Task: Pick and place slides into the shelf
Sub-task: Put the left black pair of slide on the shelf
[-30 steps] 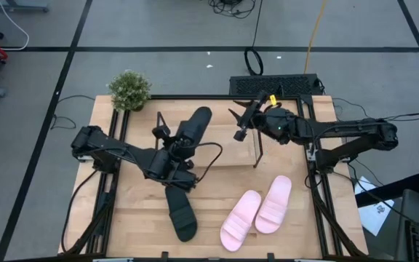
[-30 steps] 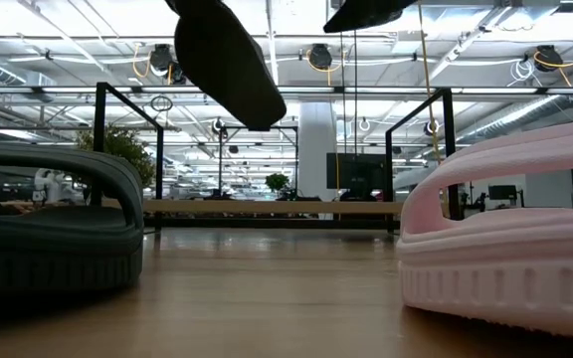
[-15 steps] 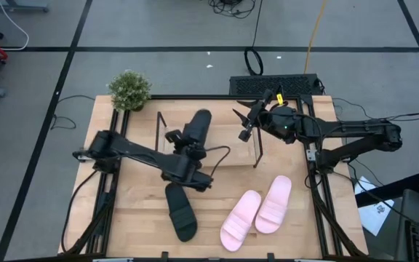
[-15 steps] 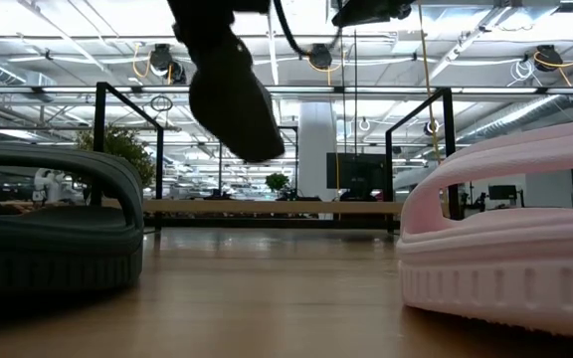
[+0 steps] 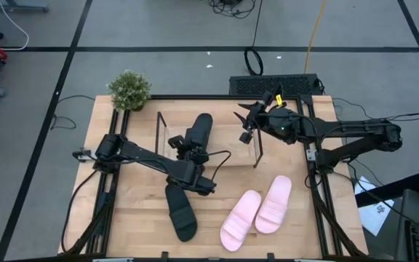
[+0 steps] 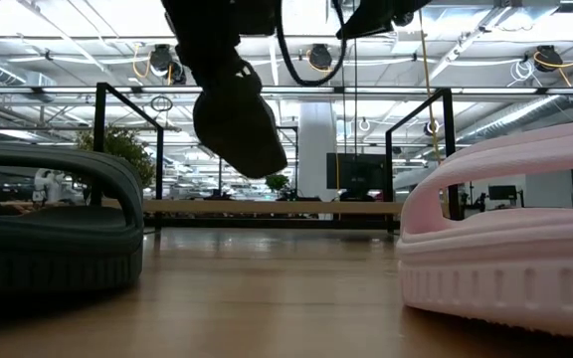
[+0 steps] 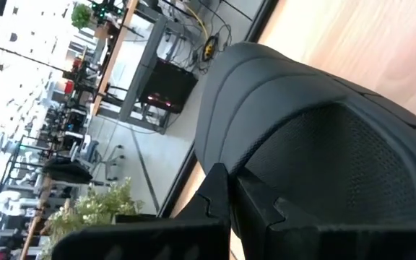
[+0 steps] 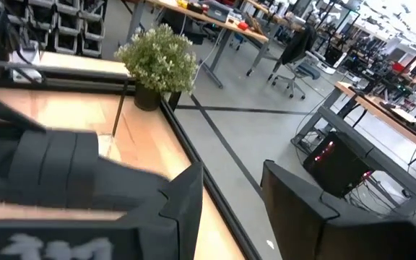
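Note:
One black slide [image 5: 197,131] hangs in the air over the wire shelf [image 5: 256,149], held by my left gripper [image 5: 185,154]. In the low view this slide [image 6: 237,114] is tilted, one end pointing down. The second black slide [image 5: 181,212] lies flat on the table near its front edge. The pink pair [image 5: 257,211] lies side by side to its right. My right gripper [image 5: 247,125] hovers open above the shelf's right end, touching nothing. My left gripper is shut on the lifted black slide at its near end [image 5: 186,149], coming from the table's left side and pointing toward the far edge. One finger [image 7: 215,198] lies against the slide's rim [image 7: 248,155]; the other shows beside it. The slide is clear of table and shelf, tilted.
A small potted plant [image 5: 129,89] stands at the table's far left corner. A black box [image 5: 275,84] sits behind the far edge. Bare wood lies between the shelf and the slides on the table.
My left arm has stretched out toward the table's right and near side, carrying the black slide with it. In the low view the slide has come lower and turned. My right gripper has drifted slightly toward the right.

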Action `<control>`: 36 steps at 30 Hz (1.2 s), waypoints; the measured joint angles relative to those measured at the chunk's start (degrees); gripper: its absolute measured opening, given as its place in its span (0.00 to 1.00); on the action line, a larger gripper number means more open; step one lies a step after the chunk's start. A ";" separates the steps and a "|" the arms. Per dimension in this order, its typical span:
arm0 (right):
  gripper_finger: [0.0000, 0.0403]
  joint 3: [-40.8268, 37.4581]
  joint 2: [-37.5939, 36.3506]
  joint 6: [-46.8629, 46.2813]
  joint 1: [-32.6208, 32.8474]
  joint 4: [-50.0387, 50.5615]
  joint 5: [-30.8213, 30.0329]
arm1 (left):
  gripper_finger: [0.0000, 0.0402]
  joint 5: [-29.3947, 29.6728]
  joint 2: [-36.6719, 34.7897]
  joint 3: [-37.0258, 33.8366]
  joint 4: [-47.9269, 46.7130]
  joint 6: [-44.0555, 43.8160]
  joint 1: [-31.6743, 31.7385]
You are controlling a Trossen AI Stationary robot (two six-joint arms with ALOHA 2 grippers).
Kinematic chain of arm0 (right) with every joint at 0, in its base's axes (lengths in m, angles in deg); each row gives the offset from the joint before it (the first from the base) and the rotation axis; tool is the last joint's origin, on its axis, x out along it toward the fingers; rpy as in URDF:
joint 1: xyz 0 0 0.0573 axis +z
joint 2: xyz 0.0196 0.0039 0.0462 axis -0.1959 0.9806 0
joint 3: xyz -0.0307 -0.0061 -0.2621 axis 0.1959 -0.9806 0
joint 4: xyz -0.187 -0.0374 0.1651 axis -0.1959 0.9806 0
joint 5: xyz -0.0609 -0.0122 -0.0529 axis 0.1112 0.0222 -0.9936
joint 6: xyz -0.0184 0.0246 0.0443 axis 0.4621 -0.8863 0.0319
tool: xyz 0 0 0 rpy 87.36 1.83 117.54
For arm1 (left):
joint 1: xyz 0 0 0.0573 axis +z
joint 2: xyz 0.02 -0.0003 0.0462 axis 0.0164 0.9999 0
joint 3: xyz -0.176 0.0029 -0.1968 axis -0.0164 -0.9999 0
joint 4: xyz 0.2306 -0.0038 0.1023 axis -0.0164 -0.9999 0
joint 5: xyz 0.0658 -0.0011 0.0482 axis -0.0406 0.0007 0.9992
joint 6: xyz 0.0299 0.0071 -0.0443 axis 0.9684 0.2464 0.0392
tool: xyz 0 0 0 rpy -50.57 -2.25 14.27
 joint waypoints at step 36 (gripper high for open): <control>0.33 -3.45 0.00 -1.35 -0.02 -0.46 0.00 | 0.00 -7.79 -3.29 -13.45 0.01 -8.09 -1.97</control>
